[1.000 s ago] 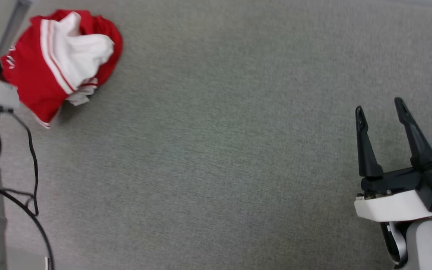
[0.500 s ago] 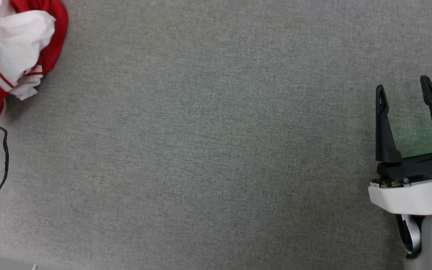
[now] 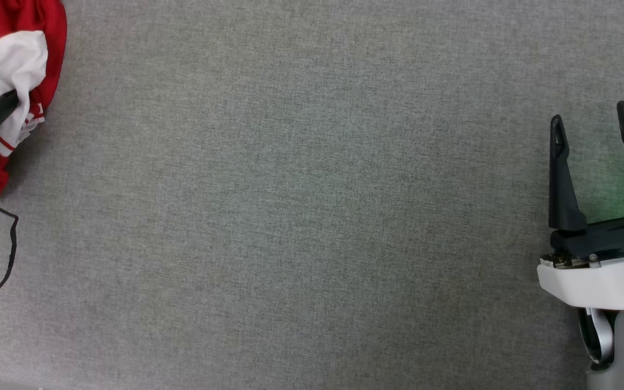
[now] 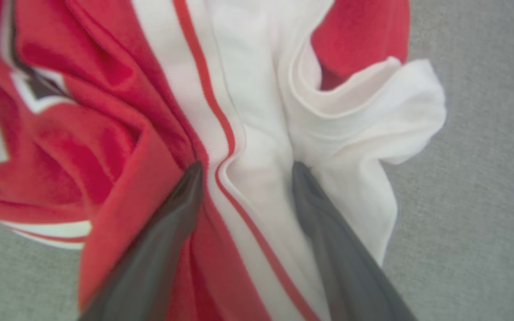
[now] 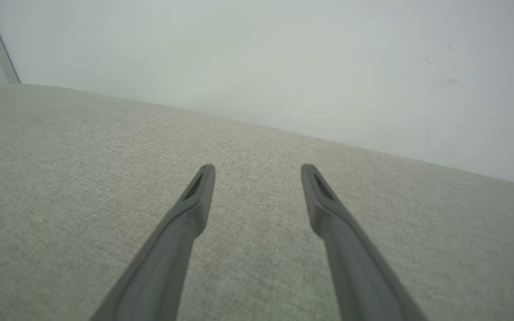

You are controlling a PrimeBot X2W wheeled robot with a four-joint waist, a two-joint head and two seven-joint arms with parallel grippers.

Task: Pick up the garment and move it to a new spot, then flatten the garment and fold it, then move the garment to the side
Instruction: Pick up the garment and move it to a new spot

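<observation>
L hand spread over crumpled garment; R hand spread, well apart.

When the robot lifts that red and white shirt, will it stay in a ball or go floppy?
Probably floppy: the garment lies crumpled in soft folds, so it should droop and unfurl once lifted. It looks light, being thin cloth. It likely won't slip much: the left gripper has a ridge of fabric between its open jaws.
</observation>
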